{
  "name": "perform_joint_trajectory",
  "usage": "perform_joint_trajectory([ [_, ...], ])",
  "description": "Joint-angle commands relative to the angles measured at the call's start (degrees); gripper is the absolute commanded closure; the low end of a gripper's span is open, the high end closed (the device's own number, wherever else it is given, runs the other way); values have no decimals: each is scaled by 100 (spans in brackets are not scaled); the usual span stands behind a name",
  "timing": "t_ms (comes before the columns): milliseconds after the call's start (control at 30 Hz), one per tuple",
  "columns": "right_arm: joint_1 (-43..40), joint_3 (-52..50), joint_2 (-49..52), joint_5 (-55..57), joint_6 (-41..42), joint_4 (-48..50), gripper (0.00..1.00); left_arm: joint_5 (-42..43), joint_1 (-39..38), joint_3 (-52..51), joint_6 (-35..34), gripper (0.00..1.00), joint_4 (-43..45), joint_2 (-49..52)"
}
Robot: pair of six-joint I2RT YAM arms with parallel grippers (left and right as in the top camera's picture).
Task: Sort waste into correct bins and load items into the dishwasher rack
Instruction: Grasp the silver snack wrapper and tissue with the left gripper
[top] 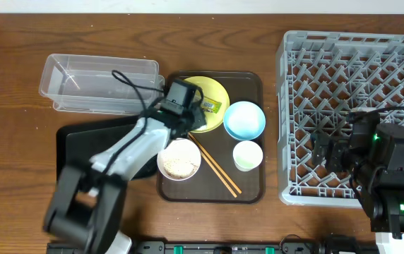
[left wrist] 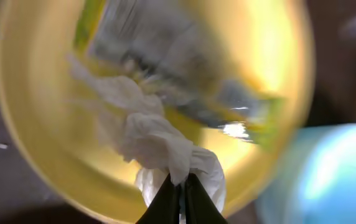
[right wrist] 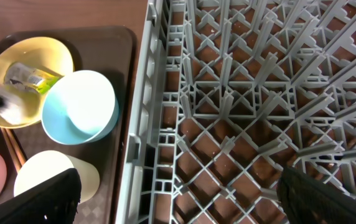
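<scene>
Grey rack point(top: 350, 106) lay beneath the right gripper point(right wrist: 178, 183), which was spread wide and empty, yellow plate point(left wrist: 35, 143) sat under the left gripper point(left wrist: 181, 186), jaws pinched together on a white tissue point(left wrist: 159, 137) plain only in the left wrist view, wrapper point(top: 211, 106) lay just beyond, print too blurred to read

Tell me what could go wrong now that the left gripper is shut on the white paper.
The left gripper pinches only an edge of the white crumpled paper, so it may slip out in lifting. The green-and-yellow wrapper lies against that paper on the yellow plate and could be dragged along. The blue bowl stands close and might get bumped.
</scene>
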Motion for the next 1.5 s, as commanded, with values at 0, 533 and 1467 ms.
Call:
perform_joint_trajectory([
  [0,79,59,-20,-33,57,-4,1,-188,199,105,302,94,-24,-844],
  [533,79,59,-20,-37,59,-7,1,-1357,1856,105,308,62,616,-835],
  [1467,79,59,-20,-35,57,-125,1,42,-144,271,-3156,45,870,678],
])
